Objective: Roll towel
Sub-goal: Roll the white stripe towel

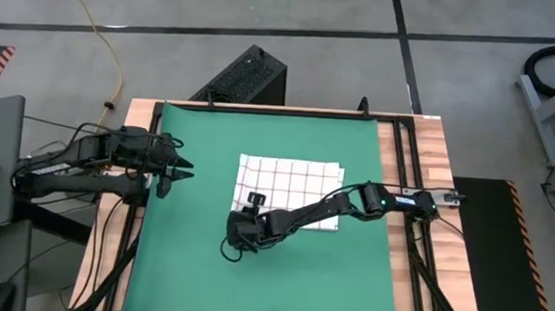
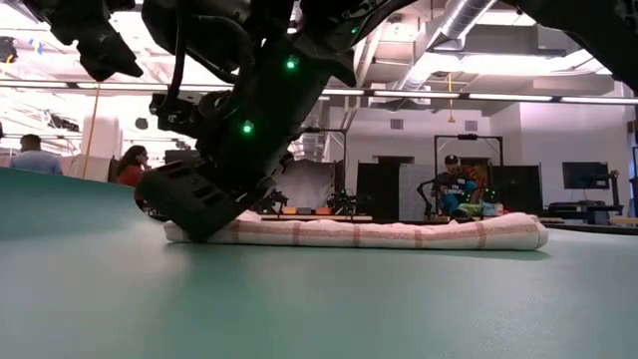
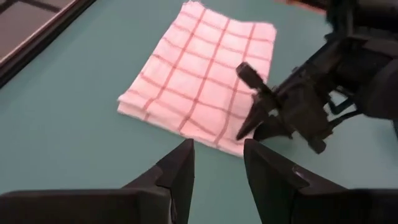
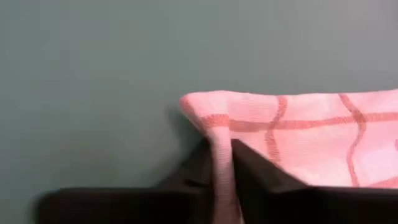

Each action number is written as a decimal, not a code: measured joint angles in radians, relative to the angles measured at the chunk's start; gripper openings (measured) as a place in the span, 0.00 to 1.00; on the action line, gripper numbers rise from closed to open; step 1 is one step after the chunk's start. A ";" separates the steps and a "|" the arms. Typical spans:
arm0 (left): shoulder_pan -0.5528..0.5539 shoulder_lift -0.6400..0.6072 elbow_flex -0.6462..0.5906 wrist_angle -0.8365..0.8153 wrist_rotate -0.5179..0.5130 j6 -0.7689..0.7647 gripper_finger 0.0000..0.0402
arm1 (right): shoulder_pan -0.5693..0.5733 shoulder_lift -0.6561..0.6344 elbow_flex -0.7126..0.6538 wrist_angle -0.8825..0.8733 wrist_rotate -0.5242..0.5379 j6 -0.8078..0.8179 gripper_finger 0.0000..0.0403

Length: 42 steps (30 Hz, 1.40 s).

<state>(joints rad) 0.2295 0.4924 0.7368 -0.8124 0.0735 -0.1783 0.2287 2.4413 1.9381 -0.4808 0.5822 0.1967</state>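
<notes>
Right pincer (image 4: 221, 163), clenched on a near corner fold of the towel (image 1: 290, 188), which is laid flat mid-mat (image 1: 202, 132), apparently so rolling can be started; left pincer (image 1: 182, 168), released, is kept clear beside the mat's left edge.

In the high view, the near left corner of the towel (image 1: 290, 190) is covered by the right end effector (image 1: 241, 232). In the low view, the towel's left end is masked by that arm. The people in the room behind (image 2: 133, 165) are small but can be made out.
</notes>
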 joint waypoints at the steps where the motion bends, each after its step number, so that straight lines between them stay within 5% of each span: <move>1: 0.000 0.003 -0.001 -0.006 -0.002 0.000 0.32 | 0.001 0.000 0.000 -0.010 -0.012 0.007 0.12; 3: -0.002 0.016 -0.017 0.003 0.007 0.008 0.31 | 0.011 -0.009 0.000 -0.035 -0.039 0.018 0.04; 9: -0.053 0.076 -0.114 0.116 0.027 0.035 0.24 | 0.092 -0.045 -0.003 -0.049 -0.168 -0.009 0.02; 18: -0.198 0.244 -0.247 0.608 0.094 0.160 0.20 | 0.255 -0.084 -0.002 -0.260 -0.254 0.086 0.02; 33: -0.547 0.860 -0.247 1.261 0.101 0.224 0.20 | 0.499 -0.084 -0.002 -0.331 -0.266 0.350 0.02; 38: -0.625 1.071 -0.144 1.299 0.121 0.237 0.20 | 0.522 -0.083 -0.002 -0.331 -0.263 0.400 0.02; 42: -0.655 1.196 -0.077 1.274 0.024 0.222 0.20 | 0.535 -0.082 -0.002 -0.328 -0.264 0.438 0.02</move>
<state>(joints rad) -0.4254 1.6880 0.6598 0.4615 0.0973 0.0441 0.7635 2.3589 1.9362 -0.8092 0.3180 0.6352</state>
